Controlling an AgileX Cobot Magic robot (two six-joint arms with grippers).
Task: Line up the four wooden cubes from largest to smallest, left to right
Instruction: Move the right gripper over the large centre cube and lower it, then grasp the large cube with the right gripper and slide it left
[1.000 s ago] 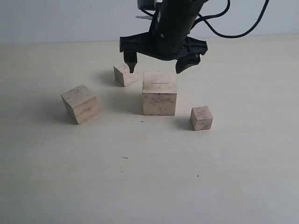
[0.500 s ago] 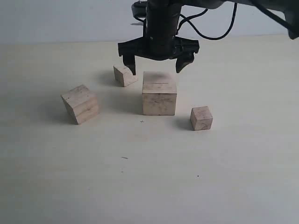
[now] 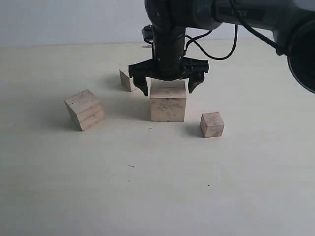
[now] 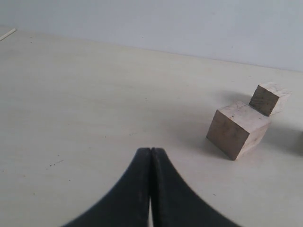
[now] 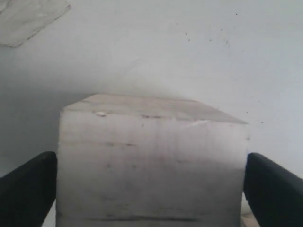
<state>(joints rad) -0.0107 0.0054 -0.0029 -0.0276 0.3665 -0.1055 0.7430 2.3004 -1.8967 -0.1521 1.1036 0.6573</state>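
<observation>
While the left claw (image 4: 151, 158) sits clenched, the right claw (image 3: 167, 91), released, straddles the largest cube (image 3: 168, 107).

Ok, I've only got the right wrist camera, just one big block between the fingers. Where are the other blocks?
Observer: In the exterior view, a mid-sized block sits apart to the left of the big block, turned at an angle.
Operator: And the small ones?
Observer: A small block sits front right of the big block; a second small block is behind on the left, partly hidden by the right gripper.
Operator: Left gripper?
Observer: The left gripper is shut, holding nothing.
</observation>
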